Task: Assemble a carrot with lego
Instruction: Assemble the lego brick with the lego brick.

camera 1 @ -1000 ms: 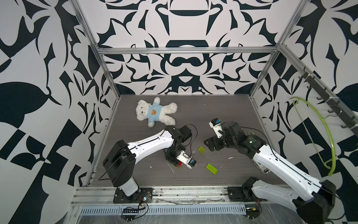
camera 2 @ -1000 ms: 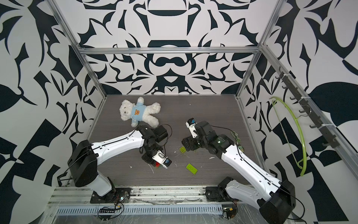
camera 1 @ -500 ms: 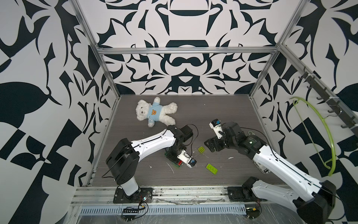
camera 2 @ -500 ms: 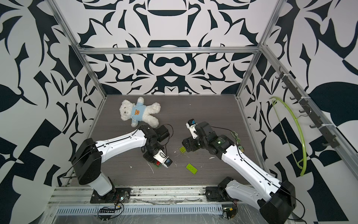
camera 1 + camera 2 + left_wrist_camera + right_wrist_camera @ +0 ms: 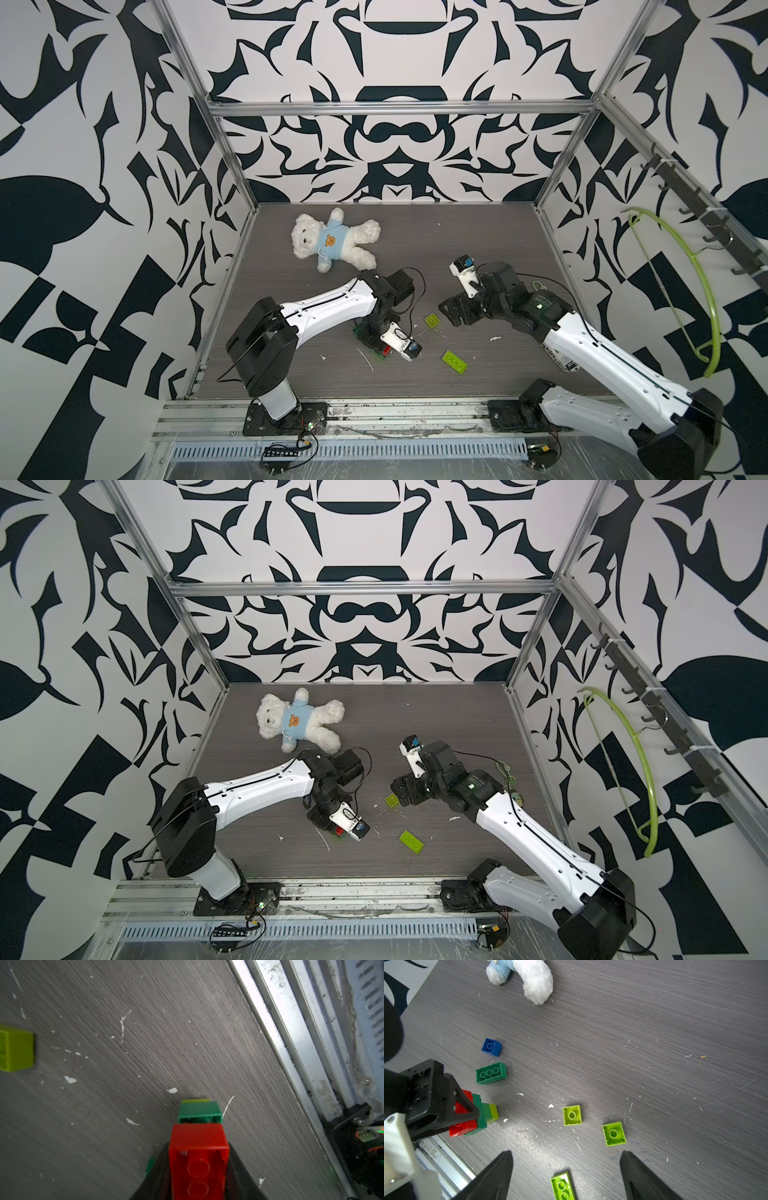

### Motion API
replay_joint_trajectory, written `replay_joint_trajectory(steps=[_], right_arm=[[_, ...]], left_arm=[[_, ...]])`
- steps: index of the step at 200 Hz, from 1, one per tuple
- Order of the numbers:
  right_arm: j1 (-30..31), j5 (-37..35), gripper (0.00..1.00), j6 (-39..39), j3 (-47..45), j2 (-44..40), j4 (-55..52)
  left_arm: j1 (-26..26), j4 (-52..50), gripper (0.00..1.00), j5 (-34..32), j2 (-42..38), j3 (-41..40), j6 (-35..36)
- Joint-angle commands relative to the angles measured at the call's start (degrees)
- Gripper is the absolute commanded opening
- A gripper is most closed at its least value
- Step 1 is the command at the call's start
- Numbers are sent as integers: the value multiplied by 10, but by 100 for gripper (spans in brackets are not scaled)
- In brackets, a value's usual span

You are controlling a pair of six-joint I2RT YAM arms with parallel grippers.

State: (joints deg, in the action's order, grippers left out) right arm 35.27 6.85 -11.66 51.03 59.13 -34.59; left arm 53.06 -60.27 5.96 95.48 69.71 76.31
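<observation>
Even bright light, soft shadows, wrist close-ups fairly sharp

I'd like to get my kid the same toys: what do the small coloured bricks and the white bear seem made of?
The blue brick and the red brick look like hard moulded plastic, slightly glossy: crisp edges, hollow undersides with round tubes, faint highlights. The teddy bear looks like soft plush, matt and fluffy white pile; its light blue shirt seems cloth.

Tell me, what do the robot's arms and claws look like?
The left arm and right arm are white shells with black joints, with thin black cables looping outside. The left claw and right claw have black, tapering, pointed fingers.
</observation>
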Motion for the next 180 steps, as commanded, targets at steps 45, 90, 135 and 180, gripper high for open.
replay_joint_trajectory(steps=[45, 90, 135, 180], right_arm=[[-2, 10, 86, -1, -1, -12, 6], [-2, 11, 86, -2, -3, -16, 4], [-2, 15, 86, -5, -4, -16, 5], [-2, 21, 86, -5, -3, -15, 7]], left_arm=[[3, -9, 0, 9, -7, 2, -2], [3, -9, 0, 9, -34, -12, 7], [3, -4, 0, 16, -41, -22, 22], [4, 6, 0, 1, -38, -31, 35]])
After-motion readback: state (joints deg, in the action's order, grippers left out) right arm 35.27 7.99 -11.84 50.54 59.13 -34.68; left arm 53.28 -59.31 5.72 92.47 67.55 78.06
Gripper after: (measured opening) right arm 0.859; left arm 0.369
